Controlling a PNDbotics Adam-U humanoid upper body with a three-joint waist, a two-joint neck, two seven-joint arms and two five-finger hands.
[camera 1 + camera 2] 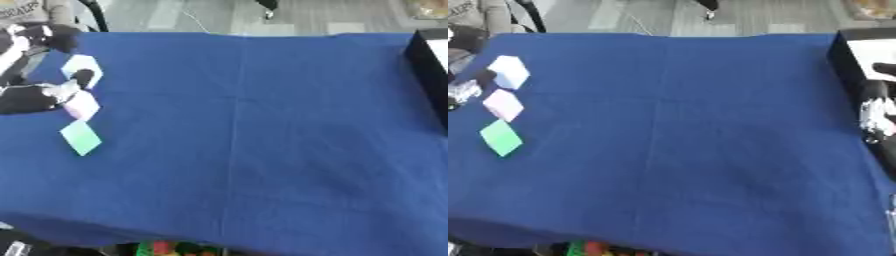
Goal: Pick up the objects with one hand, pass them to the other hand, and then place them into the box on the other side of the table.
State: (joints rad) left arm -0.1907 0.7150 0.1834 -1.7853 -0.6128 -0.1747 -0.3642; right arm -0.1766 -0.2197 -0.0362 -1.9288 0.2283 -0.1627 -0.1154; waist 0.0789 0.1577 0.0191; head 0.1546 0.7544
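Observation:
Three cube-shaped blocks lie in a row near the table's left edge: a white block [509, 71], a pink block [503, 104] and a green block [501, 137]. My left hand [31, 98] comes in from the left and is open. One dark fingertip lies over the white block's lower edge, and the silver fingers [63, 91] hang above the pink block. My right hand [874, 107] hangs at the right edge beside the black box [849, 57], fingers up and relaxed, with nothing in it. The box's inside looks white.
A blue cloth [262, 140] covers the whole table. Grey floor and chair legs [92, 15] show beyond the far edge. Some red, green and yellow things [166, 248] peek out below the front edge.

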